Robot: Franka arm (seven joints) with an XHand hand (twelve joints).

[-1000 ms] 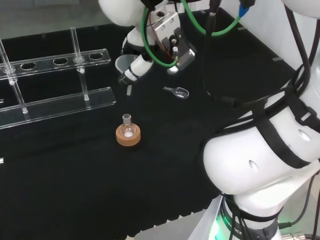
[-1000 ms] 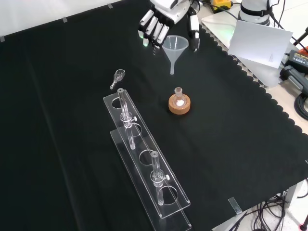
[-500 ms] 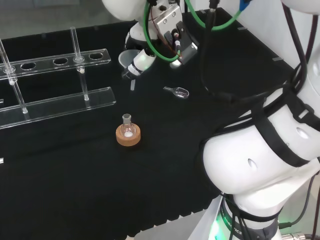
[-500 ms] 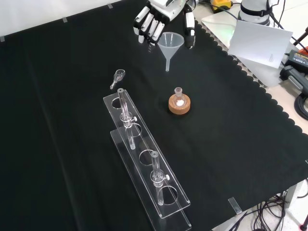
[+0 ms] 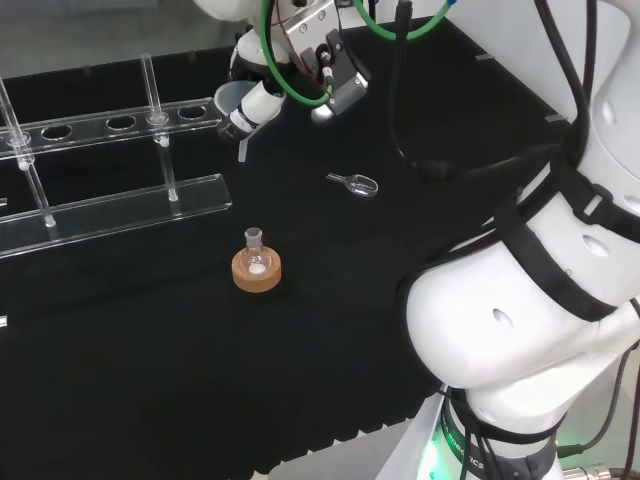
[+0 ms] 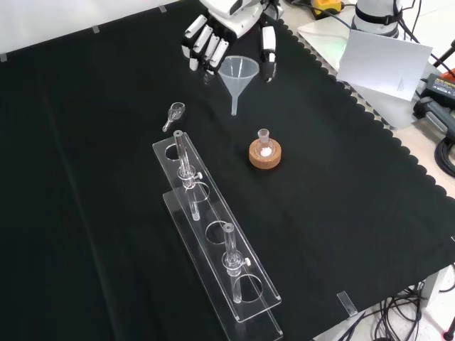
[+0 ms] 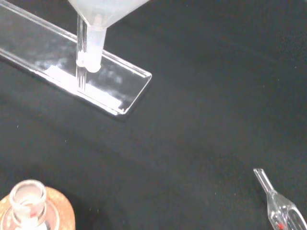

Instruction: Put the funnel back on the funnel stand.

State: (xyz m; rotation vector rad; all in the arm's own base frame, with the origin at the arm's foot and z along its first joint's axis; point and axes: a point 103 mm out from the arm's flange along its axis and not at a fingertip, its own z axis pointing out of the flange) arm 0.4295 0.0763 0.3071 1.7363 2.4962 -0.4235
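One funnel (image 6: 238, 73) carried mouth-up and stem-down, pinched at the cone between thumb and fingers of the hand (image 6: 226, 28), so that the stem hangs free and can be lowered straight into a hole. Held well above the cloth in the front view, at about 12 o'clock from the flask (image 6: 264, 141) on its cork ring (image 6: 264, 155) and about 2 o'clock from the near end of the stand (image 6: 213, 234). Fingers curled round the rim rather than spread, leaving the spout unobstructed, likely by intent. Seen from the head view just at 3 o'clock of the stand's top rail, near the last hole (image 5: 194, 112), with the stem tilted slightly toward the rail. Past the palm, stem in line with an upright post and the end of the base plate (image 7: 112, 86), not yet inside any hole. Small glass scoop (image 6: 174, 114) lying apart on the cloth, clear of the path. Judged as mid-carry: still to come, centring the stem over a hole, levelling the cone, lowering until the rim seats on the rail. Main risk: stem catching the rail edge and nudging the light stand.
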